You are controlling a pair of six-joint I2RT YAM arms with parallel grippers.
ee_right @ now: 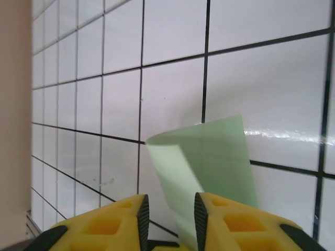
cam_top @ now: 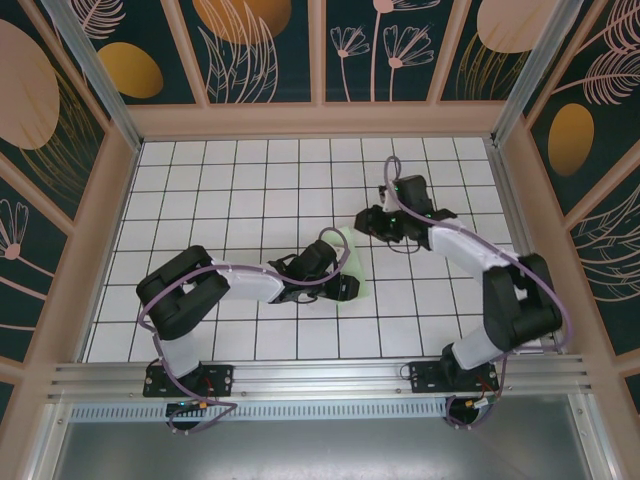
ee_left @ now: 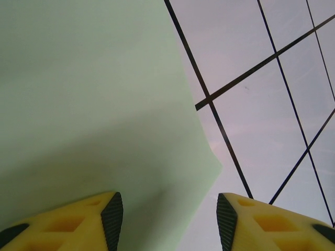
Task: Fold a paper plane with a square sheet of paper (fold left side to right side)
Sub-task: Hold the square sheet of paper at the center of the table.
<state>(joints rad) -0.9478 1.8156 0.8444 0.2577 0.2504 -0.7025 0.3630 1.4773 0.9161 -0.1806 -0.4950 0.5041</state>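
overhead view of a white grid-tiled table [cam_top: 250, 180] inside a patterned enclosure. a pale mint-green square sheet of paper [cam_top: 356, 272] is seen near the table's middle, between the two grippers and partly covered by the left gripper [cam_top: 342, 288]. the right gripper [cam_top: 366, 222] is placed just beyond the paper's far end.

in the left wrist view, the paper [ee_left: 94, 104] is spread flat across the left of the frame, its corner pointing right, ahead of the right-hand finger of the left gripper [ee_left: 170, 219]. the yellow fingers [ee_left: 78, 225] are held well apart, nothing clamped.

in the right wrist view, the paper [ee_right: 220, 157] is curled up off the tiles. the right gripper [ee_right: 168, 219] is parted slightly, and the paper's lower edge is seen beside one pad.
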